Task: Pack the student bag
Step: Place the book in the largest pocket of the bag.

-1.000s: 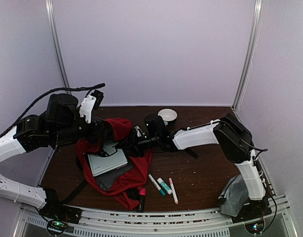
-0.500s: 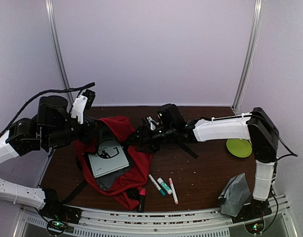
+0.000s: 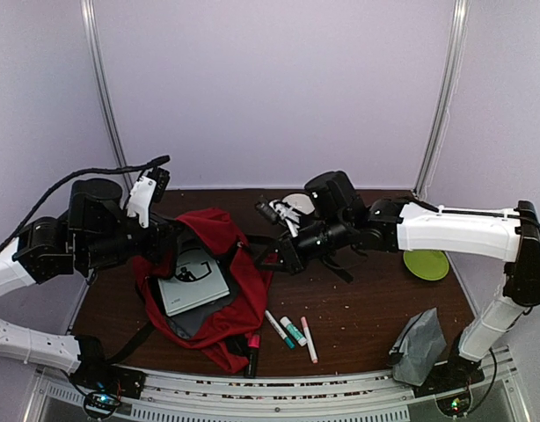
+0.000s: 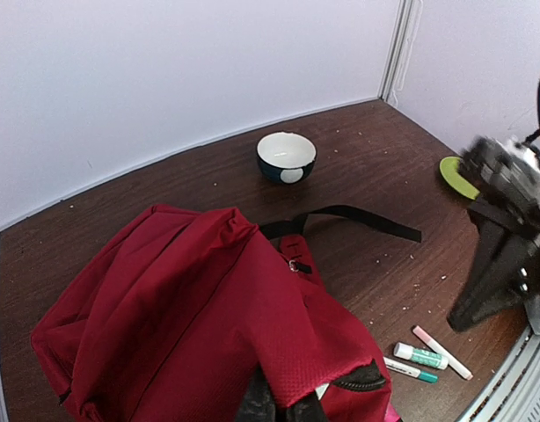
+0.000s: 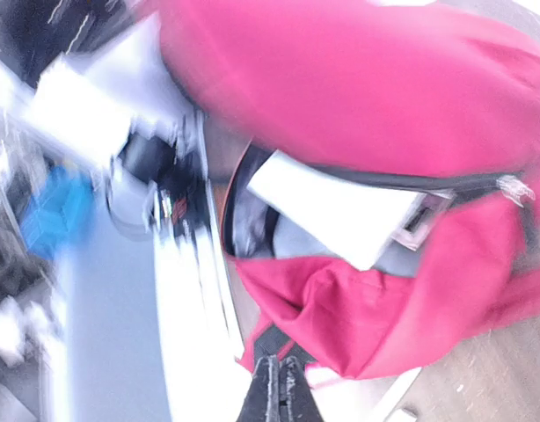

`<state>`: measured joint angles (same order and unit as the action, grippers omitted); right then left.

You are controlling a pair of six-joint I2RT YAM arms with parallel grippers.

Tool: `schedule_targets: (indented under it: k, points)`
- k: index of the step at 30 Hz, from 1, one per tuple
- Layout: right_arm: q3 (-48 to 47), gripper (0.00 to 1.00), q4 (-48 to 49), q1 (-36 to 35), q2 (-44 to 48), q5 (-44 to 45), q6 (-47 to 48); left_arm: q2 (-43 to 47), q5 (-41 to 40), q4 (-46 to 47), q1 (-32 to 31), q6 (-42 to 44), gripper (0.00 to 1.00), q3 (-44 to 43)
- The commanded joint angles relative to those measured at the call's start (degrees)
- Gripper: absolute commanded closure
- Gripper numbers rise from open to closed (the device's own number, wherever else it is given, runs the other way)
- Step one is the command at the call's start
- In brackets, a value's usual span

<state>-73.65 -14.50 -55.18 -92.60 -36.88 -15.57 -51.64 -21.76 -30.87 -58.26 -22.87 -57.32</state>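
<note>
Red fabric student bag (image 3: 239,303) lies open between the grippers: left gripper (image 4: 279,406) clamps its top cloth, right gripper (image 3: 274,257) clenched at its right rim. Mouth-holding step, probably; next, reach for the flat item inside it

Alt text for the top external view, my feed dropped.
An open red backpack lies left of centre, a grey flat item showing inside. The left gripper pinches its fabric; the right gripper, shut, sits at its right rim. Loose markers lie beside it.

Blurred view — the red student bag (image 5: 358,105) gapes open, a flat white item (image 5: 340,207) inside; right gripper (image 5: 279,391) pinched closed below.
</note>
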Motion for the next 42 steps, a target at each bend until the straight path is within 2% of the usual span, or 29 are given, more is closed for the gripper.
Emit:
schedule_targets:
  k: [1, 6, 10, 16, 21, 26, 34, 38, 42]
  points:
    - [-0.8, 1.00, -7.7, -6.6, -0.3, 7.8, 23.0, 0.4, -0.7, 5.2, -0.5, -0.9, 1.00, 0.4]
    - [-0.4, 1.00, -4.1, -12.2, -2.8, 22.1, 33.2, 0.4, -2.2, 3.8, -0.5, -1.4, 1.00, -0.3]
    - [-3.8, 1.00, -2.3, -14.9, -7.7, 27.5, 37.2, 1.0, -2.6, 3.5, -0.5, -1.8, 1.00, -0.4]
    - [-15.3, 1.00, -9.5, -15.1, -18.2, 25.7, 37.5, 2.3, -3.0, 3.1, -0.4, -2.9, 1.00, 0.0]
    - [-21.9, 1.00, -12.4, -15.0, -25.5, 28.2, 37.6, 4.0, -3.2, 2.9, -0.4, -3.2, 1.00, 0.5]
    - [-31.2, 1.00, -15.9, -12.5, -32.3, 25.9, 34.1, 4.7, -2.4, 1.9, -0.5, -3.3, 1.00, 0.0]
    - [-48.2, 1.00, -19.0, -9.3, -42.5, 27.6, 33.2, 4.7, -1.9, 1.9, -0.5, -4.1, 1.00, 0.9]
    - [-50.0, 1.00, -16.8, -8.8, -45.1, 31.0, 33.7, 4.4, -1.2, 2.4, -0.5, -4.2, 1.00, 1.0]
    - [-49.6, 1.00, -17.5, -8.9, -44.8, 30.1, 33.5, 4.3, -0.8, 2.4, -0.5, -4.2, 1.00, 1.1]
